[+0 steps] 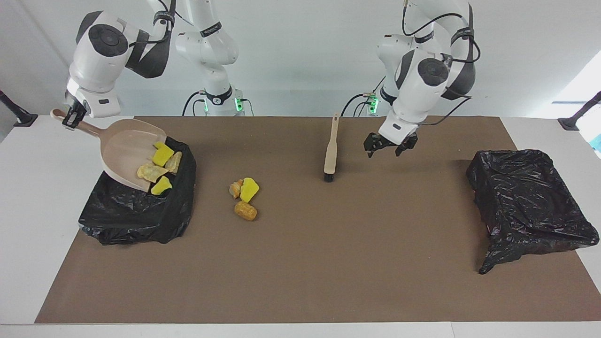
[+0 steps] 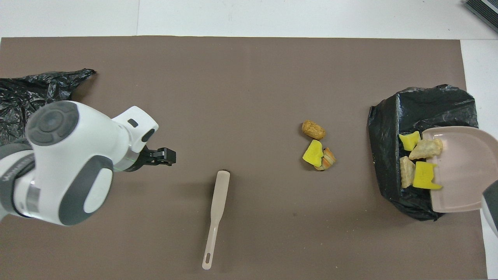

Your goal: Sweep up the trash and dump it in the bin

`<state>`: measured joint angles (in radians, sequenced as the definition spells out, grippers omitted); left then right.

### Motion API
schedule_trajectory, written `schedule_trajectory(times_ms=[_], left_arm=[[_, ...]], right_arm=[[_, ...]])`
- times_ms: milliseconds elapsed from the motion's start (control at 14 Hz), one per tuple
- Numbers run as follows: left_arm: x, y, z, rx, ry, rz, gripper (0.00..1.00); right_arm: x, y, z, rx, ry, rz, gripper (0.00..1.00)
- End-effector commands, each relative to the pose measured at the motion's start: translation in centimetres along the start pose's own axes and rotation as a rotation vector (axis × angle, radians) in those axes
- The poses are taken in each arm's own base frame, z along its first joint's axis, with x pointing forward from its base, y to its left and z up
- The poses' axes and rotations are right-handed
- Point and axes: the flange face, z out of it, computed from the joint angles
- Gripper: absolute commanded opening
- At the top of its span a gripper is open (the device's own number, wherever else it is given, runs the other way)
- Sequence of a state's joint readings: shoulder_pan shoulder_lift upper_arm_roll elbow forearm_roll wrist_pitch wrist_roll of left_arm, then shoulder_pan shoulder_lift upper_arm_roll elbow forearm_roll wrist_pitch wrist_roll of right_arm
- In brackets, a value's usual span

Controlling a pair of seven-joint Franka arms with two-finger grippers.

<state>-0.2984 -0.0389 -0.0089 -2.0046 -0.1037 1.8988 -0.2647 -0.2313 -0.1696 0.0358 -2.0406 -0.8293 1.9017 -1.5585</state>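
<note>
Beige plastic dustpan point(image 1: 126, 151), tilted, under right gripper point(image 1: 70, 117), over black-bagged bin point(image 1: 136, 211); beige brush point(image 1: 330, 150) beside left gripper point(image 1: 388, 149).

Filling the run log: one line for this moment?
right gripper: holds dustpan tipped over bin | left gripper: open, clear of brush | three trash pieces unswept
</note>
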Motion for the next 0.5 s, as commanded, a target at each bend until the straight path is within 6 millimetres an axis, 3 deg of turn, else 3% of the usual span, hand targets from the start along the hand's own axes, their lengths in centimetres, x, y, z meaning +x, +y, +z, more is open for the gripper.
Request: schedule_trajectory(times_ms=[0, 72, 215, 287, 430], left_arm=[[1.5, -4.4, -3.4, -0.008, -0.008, 0.049, 1.00], [1.9, -6.9, -4.3, -0.018, -0.002, 0.042, 1.00], [2.1, -9.0, -5.9, -0.020, -0.021, 0.049, 1.00], [2.3, -11.0, -6.6, -0.019, -0.034, 0.063, 1.00], [1.9, -13.0, -7.7, -0.016, -0.040, 0.063, 1.00]], right_arm=[[0.3, 0.5, -1.3, -0.034, -0.089, -0.143, 0.00], [0.3, 0.6, -1.6, -0.033, -0.112, -0.154, 0.00], [0.3, 0.8, -3.6, -0.023, -0.142, -0.161, 0.00], [-0.2, 0.6, -4.9, -0.007, -0.161, -0.156, 0.00], [-1.3, 0.0, -7.3, 0.026, -0.186, -0.130, 0.00]])
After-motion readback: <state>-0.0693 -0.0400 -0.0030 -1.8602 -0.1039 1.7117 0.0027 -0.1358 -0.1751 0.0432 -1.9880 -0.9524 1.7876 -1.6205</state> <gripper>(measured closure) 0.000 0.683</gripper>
